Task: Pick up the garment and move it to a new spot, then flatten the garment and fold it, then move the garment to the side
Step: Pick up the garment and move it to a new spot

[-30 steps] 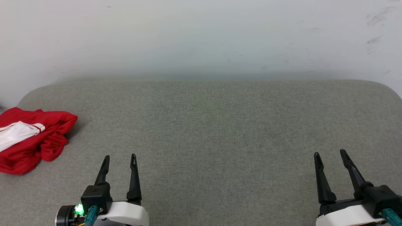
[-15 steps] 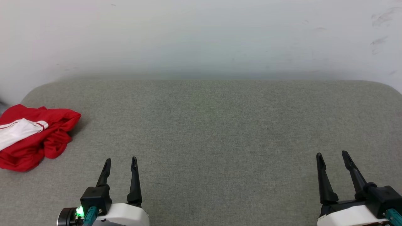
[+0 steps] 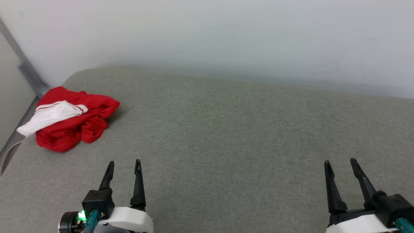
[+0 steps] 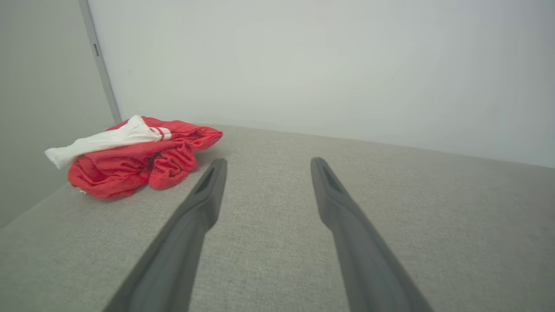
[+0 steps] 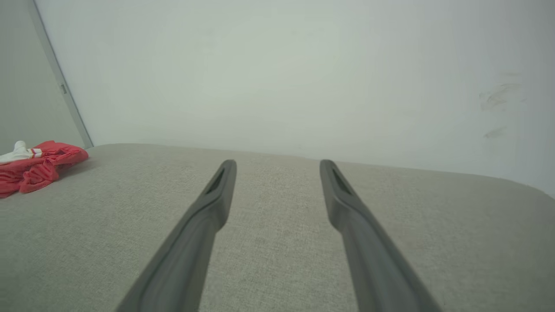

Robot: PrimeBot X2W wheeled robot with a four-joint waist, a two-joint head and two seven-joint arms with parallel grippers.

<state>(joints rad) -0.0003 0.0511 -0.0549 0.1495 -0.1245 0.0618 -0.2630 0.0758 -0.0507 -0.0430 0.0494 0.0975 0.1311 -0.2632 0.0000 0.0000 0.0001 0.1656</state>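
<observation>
The garment (image 3: 72, 121) is a crumpled red heap with a white, red-striped sleeve on top, lying at the far left of the grey padded surface (image 3: 226, 129). The left wrist view has the garment (image 4: 134, 162) ahead and left of the fingers; in the right wrist view the garment (image 5: 37, 167) sits at the left edge. My left gripper (image 3: 124, 163) hovers open and empty near the front, right of and nearer than the heap. My right gripper (image 3: 339, 161) is open and empty at the lower right, far from the cloth.
A pale wall (image 3: 226, 38) rises behind the padded surface. A grey metal strip (image 3: 27, 72) runs down the corner at the left, just beyond the garment, where the surface's left edge (image 3: 9, 150) falls away.
The head camera has turned left, so the garment now sits further into the picture and the left corner shows. Both grippers keep their places in the head picture and stay open.
</observation>
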